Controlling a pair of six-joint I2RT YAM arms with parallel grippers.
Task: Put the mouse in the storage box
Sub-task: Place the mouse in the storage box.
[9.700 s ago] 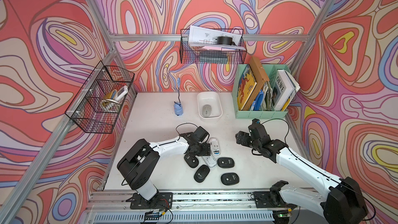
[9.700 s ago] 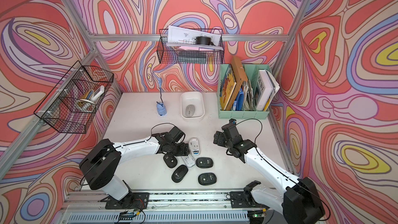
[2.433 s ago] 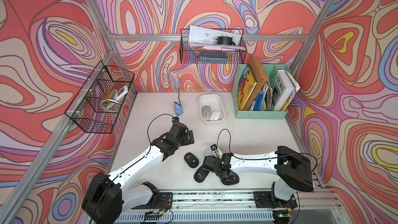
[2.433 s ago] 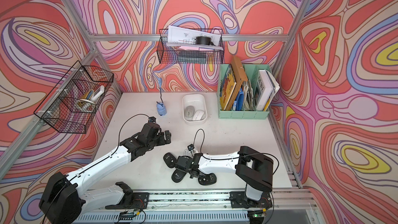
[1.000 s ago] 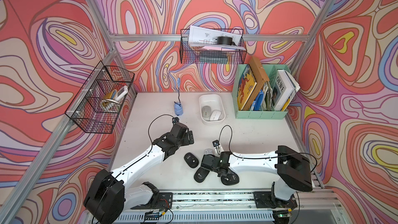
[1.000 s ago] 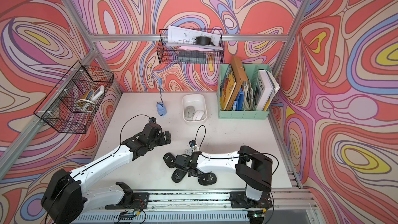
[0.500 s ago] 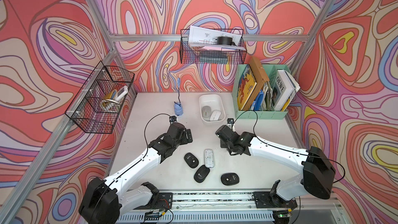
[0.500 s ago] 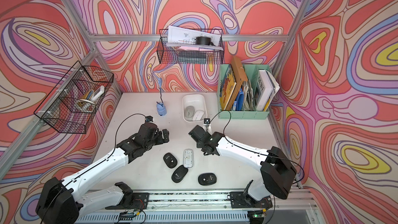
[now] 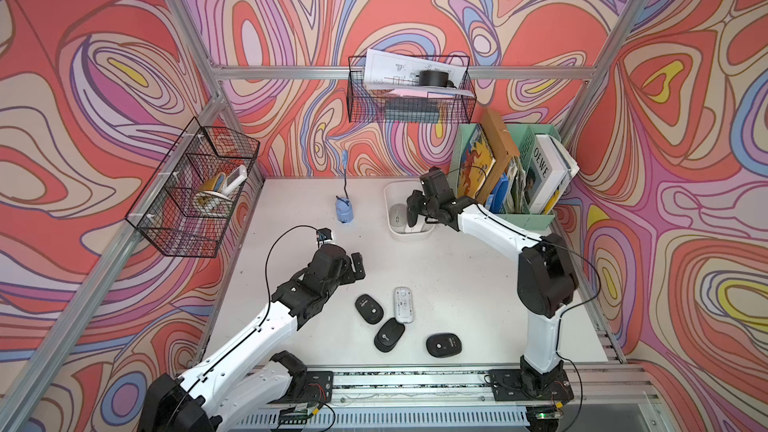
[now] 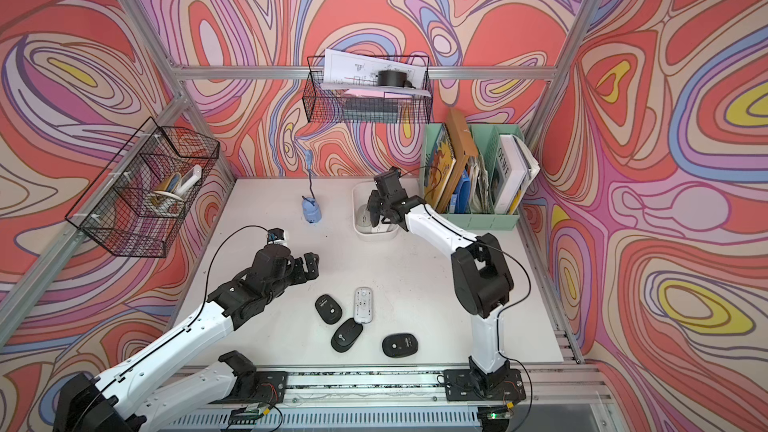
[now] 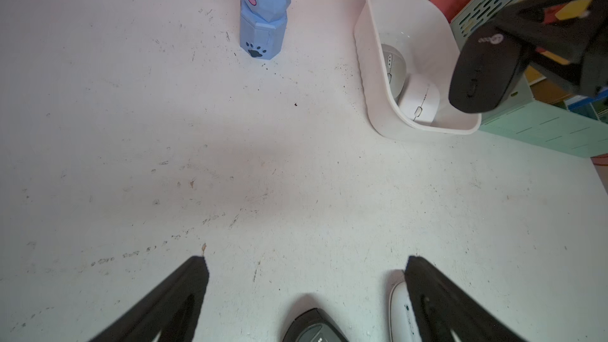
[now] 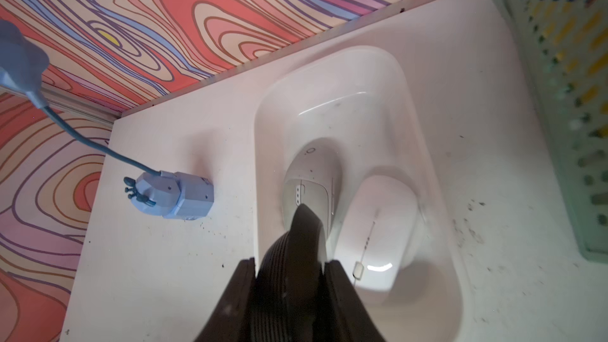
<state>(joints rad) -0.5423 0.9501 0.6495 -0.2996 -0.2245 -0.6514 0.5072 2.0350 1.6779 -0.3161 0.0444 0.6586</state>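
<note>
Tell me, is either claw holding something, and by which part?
The right gripper pinches a black mouse by its top and bottom over the storage box; left gripper holds nothing.

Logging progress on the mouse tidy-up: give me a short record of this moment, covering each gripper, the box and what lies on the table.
right gripper: shut on a black mouse, above the storage box
left gripper: open, empty, over the table
in box: grey mouse, white mouse
on table: three black mice, one pale mouse
held mouse: not yet released
</note>
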